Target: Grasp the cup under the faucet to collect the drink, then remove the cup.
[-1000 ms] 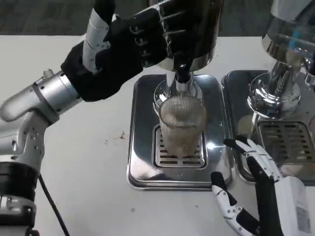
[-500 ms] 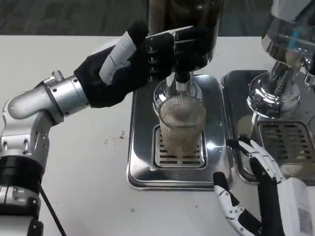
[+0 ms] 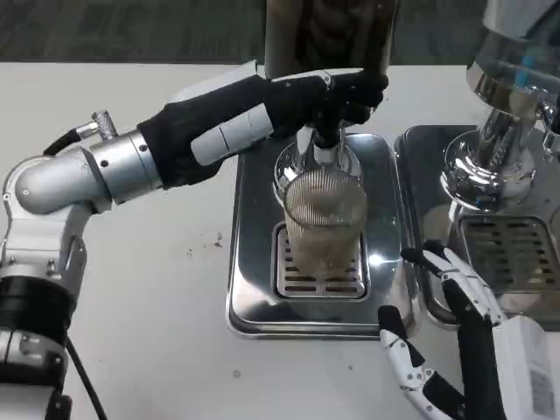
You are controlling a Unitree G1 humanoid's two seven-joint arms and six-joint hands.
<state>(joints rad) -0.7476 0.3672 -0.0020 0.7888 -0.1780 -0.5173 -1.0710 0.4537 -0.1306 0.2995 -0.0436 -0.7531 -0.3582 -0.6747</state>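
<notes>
Left hand has dropped and flattened out over the last second: earlier it was raised with fingers wrapped high on the dispenser, now the arm reaches in from 9 o'clock almost level, fingers lying across the black faucet just above the cup. Looks like it's working or just easing off the tap, can't tell which; whether the fingers actually clamp the tap isn't clear, they're spread over it, not curled. Cup hasn't moved: ribbed clear glass standing upright on the grille of the metal drip tray, straight under the spout, brownish drink showing in the lower part. So pouring seems underway or nearly done, removal not started. Right hand waits at 5 o'clock of the cup, near the tray's corner, fingers spread apart, holding nothing, not touching the cup. Second dispenser with its own tray sits at 3 o'clock, untouched. Next step likely the right hand closing round the cup once flow stops; risk is knocking the cup while it's full.
</notes>
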